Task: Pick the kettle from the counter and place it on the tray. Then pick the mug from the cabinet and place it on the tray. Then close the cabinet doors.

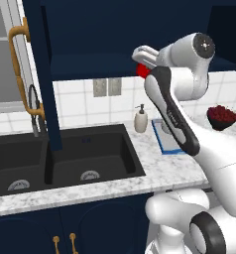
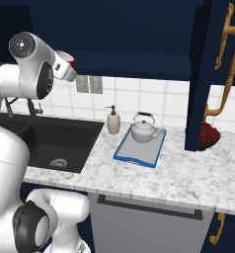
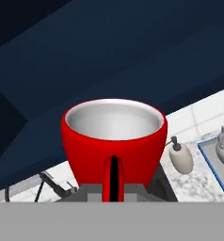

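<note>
A white robot arm holds a small red mug up at the open navy wall cabinet, its gripper clamped shut on the mug's handle, so the mug rides upright for carrying. The mug's pale inside looks empty. Below on the marble counter, the blue-rimmed tray already carries the silvery kettle, leaving room in front. A cream soap dispenser stands just beside the tray.

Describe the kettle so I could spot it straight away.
Find the speckled marble counter right of the black sink. A blue-rimmed tray lies there, and the kettle stands on it: squat, silvery-white, with an arched dark handle, unlike the slim cream soap dispenser beside it.
</note>
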Robot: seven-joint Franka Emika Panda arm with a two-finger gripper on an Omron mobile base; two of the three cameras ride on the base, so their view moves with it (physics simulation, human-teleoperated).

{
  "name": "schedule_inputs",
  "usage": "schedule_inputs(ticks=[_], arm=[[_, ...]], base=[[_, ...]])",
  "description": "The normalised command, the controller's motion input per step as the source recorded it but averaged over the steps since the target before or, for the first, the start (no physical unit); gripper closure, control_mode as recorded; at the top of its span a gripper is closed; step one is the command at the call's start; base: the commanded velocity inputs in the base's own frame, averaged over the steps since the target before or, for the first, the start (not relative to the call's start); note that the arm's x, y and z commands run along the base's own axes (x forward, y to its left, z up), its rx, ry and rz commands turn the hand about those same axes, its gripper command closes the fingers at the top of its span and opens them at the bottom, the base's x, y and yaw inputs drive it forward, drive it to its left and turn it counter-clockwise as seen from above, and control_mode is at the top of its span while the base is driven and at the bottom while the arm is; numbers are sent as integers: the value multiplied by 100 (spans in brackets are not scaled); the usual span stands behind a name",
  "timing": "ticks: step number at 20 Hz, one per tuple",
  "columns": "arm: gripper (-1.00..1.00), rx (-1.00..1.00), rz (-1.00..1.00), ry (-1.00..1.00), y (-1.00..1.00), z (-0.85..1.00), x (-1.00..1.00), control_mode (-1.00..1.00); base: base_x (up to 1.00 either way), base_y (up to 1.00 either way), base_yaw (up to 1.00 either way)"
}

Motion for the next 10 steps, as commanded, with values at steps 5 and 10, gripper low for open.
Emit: schedule_inputs(ticks=[5, 10], arm=[[100, 3, 14, -3, -72, -14, -71, -100], [100, 1, 24, -2, -82, -27, -47, -100]], base=[[0, 0, 0], [0, 0, 0]])
